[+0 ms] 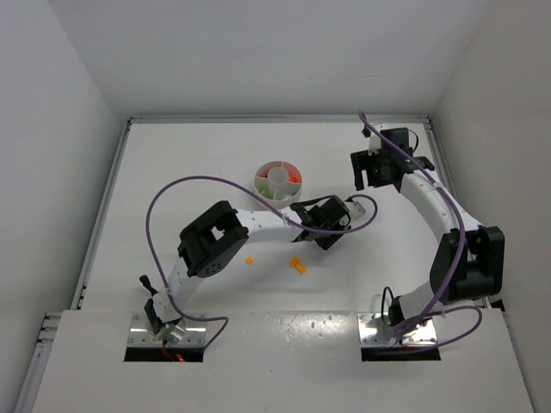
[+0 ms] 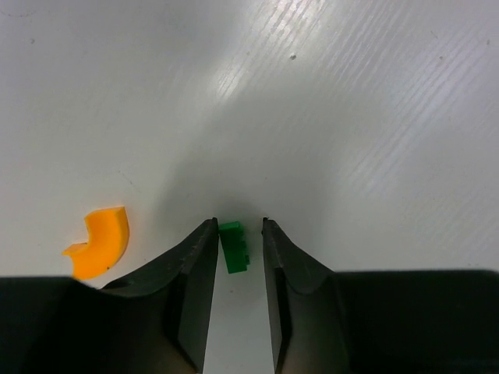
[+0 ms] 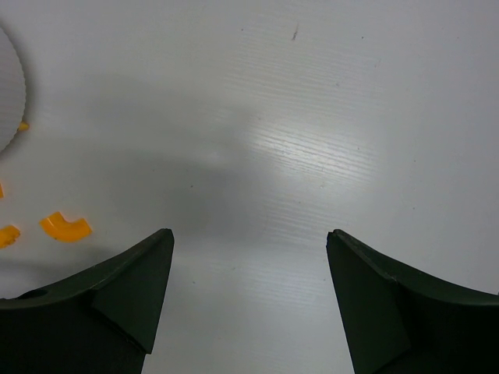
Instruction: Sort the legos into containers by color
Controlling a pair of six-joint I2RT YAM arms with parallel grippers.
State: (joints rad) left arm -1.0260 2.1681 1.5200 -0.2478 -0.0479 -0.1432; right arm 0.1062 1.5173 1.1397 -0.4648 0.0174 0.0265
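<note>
A small green lego (image 2: 234, 248) lies on the white table between the fingers of my left gripper (image 2: 239, 222). It touches the left finger, and a thin gap shows on its right side. The jaws stand narrowly apart, low over the table. A curved orange lego (image 2: 100, 241) lies to the left of them. In the top view my left gripper (image 1: 331, 238) sits just right of the round white dish (image 1: 258, 182), whose compartments hold orange, red and green pieces. My right gripper (image 3: 249, 232) hangs wide open over bare table with nothing between its fingers.
Three orange legos (image 1: 298, 265) (image 1: 250, 260) lie in front of the dish. In the right wrist view a curved orange lego (image 3: 65, 227) and the dish rim (image 3: 12, 101) show at the left. White walls enclose the table on three sides.
</note>
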